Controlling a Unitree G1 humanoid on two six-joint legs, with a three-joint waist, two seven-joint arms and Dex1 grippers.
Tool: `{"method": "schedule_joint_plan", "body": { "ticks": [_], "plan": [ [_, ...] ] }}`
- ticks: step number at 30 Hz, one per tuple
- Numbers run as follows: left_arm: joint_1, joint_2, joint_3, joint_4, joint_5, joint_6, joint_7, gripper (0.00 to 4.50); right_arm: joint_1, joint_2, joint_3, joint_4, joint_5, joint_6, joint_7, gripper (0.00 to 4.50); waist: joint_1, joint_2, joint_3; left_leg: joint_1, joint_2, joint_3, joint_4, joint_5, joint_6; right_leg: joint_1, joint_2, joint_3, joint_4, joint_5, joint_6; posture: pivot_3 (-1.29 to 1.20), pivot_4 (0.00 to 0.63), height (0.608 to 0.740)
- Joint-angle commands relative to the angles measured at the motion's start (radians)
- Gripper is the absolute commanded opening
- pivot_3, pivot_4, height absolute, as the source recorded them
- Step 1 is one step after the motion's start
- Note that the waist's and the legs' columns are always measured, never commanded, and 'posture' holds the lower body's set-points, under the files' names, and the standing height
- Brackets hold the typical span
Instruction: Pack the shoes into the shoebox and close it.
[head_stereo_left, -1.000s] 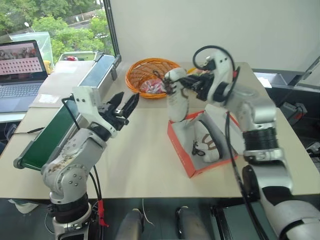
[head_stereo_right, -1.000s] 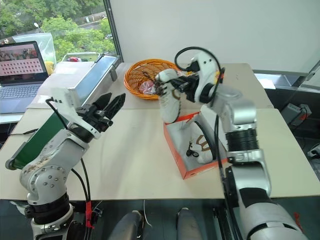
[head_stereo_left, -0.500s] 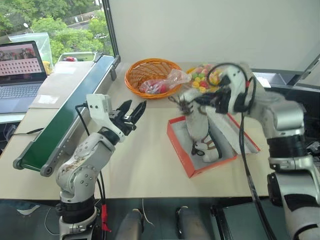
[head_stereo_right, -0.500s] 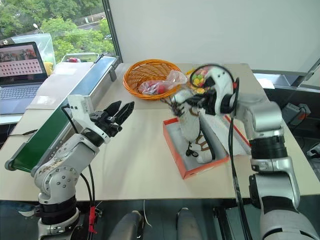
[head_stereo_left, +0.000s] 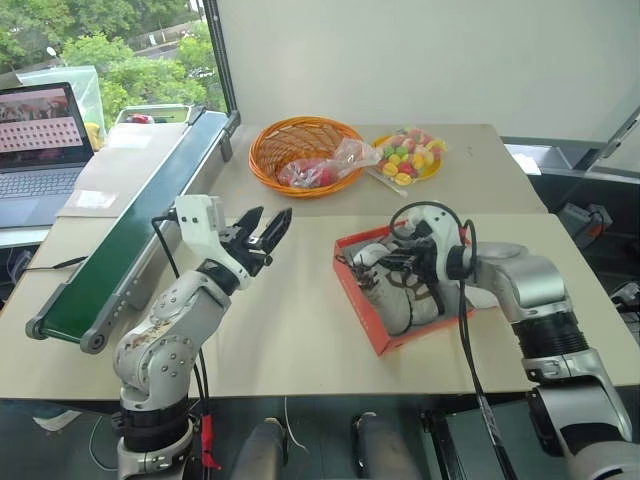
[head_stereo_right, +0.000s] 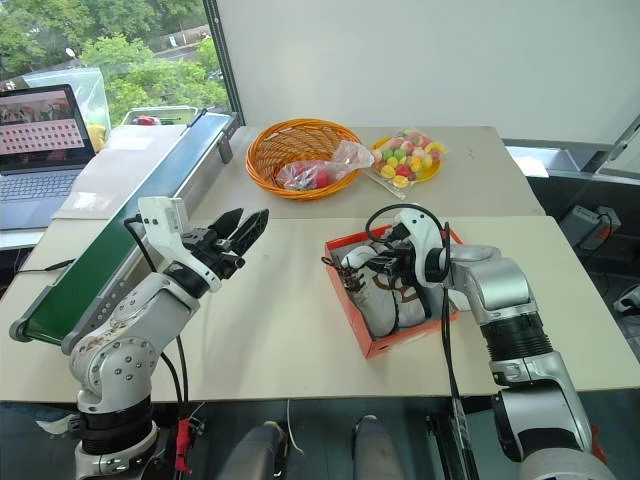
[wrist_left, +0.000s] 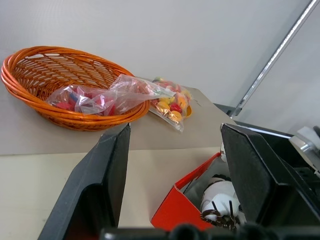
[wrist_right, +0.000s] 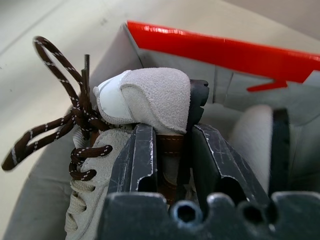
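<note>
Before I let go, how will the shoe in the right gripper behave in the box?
The shoe looks soft: the right gripper pinches its heel collar thin, so it may sag. Its loose laces hang over the shoebox wall and could snag the lid. It probably tips against the second shoe rather than rolling.

You have two shoes (head_stereo_right: 385, 290) in view, both in one red shoebox (head_stereo_right: 345, 310). One orange wicker basket (head_stereo_right: 290, 150) sits on the table (head_stereo_right: 270, 330), with one clear bag of candy (head_stereo_right: 320, 172) in it and one more bag of sweets (head_stereo_right: 405, 160) beside it. There is one conveyor belt (head_stereo_right: 110, 250) and one laptop (head_stereo_right: 40, 135). Two grippers: left (head_stereo_right: 240, 232), right (head_stereo_right: 392, 265).
</note>
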Motion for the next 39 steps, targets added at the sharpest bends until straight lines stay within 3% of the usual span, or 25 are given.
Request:
{"method": "schedule_joint_plan", "body": {
  "ticks": [1, 9, 12, 17, 23, 27, 32, 37, 39],
  "plan": [
    [-0.012, 0.012, -0.006, -0.05, 0.013, -0.028, 0.0, 3.09, -0.005, 0.008, 0.019, 0.017, -0.035, -0.062, 0.012, 1.83, 0.002, 0.0, 0.0, 0.0, 0.0, 0.0, 0.0, 0.0, 0.0, 0.0, 0.0, 0.0, 0.0, 0.0, 0.0, 0.0, 0.15, 0.74],
    [-0.021, 0.029, -0.025, -0.058, 0.027, -0.018, -0.007, 3.09, -0.056, 0.016, 0.049, -0.001, -0.112, -0.126, 0.007, 4.48, 0.002, 0.0, 0.0, 0.0, 0.0, 0.0, 0.0, 0.0, 0.0, 0.0, 0.0, 0.0, 0.0, 0.0, 0.0, 0.0, 0.15, 0.74],
    [-0.033, 0.053, -0.037, -0.048, 0.034, -0.017, -0.031, 3.09, -0.093, -0.002, 0.021, -0.055, -0.116, -0.087, -0.007, 4.48, 0.001, 0.0, 0.0, 0.0, 0.0, 0.0, 0.0, 0.0, 0.0, 0.0, 0.0, 0.0, 0.0, 0.0, 0.0, 0.0, 0.15, 0.74],
    [-0.048, 0.145, -0.086, -0.024, 0.071, -0.017, -0.127, 3.09, -0.15, -0.031, -0.104, -0.193, 0.015, 0.104, 0.005, 4.48, 0.001, 0.0, 0.0, -0.001, 0.0, 0.0, 0.0, 0.0, 0.0, -0.001, 0.0, 0.0, 0.0, 0.0, 0.0, 0.0, 0.15, 0.74],
    [-0.076, 0.254, -0.119, 0.044, 0.085, -0.02, -0.287, 3.09, -0.117, -0.144, -0.191, -0.346, 0.129, 0.229, 0.058, 4.48, 0.011, 0.0, 0.0, -0.001, 0.0, 0.0, 0.0, 0.0, 0.0, 0.0, 0.0, -0.001, -0.001, 0.0, 0.0, 0.0, 0.15, 0.74],
    [-0.107, 0.286, -0.136, 0.093, 0.097, -0.033, -0.36, 3.09, -0.058, -0.234, -0.209, -0.403, 0.161, 0.249, 0.089, 3.57, 0.016, 0.0, 0.0, -0.001, 0.0, 0.0, 0.0, 0.0, 0.0, 0.0, 0.0, -0.001, -0.001, 0.0, 0.0, 0.0, 0.15, 0.74],
    [-0.149, 0.298, -0.162, 0.144, 0.108, -0.036, -0.442, 3.09, 0.015, -0.291, -0.276, -0.503, 0.231, 0.31, 0.079, 1.77, 0.018, 0.0, 0.0, -0.001, 0.0, 0.001, 0.0, 0.0, 0.0, 0.0, 0.0, 0.0, -0.001, 0.0, 0.0, 0.0, 0.15, 0.74],
    [-0.203, 0.321, -0.225, 0.194, 0.127, -0.041, -0.563, 3.09, 0.208, -0.368, -0.465, -0.676, 0.345, 0.465, 0.069, 0.02, 0.032, 0.0, 0.0, -0.002, 0.0, 0.0, 0.0, -0.001, 0.001, 0.0, 0.0, -0.001, -0.002, 0.0, 0.0, 0.0, 0.15, 0.74],
    [-0.223, 0.333, -0.248, 0.206, 0.132, -0.047, -0.614, 3.09, 0.309, -0.377, -0.551, -0.733, 0.379, 0.521, 0.062, 0.02, 0.034, 0.0, 0.0, -0.002, 0.0, 0.0, 0.001, -0.001, 0.001, 0.001, 0.0, -0.001, -0.002, 0.0, 0.0, 0.0, 0.15, 0.74]
  ]
}}
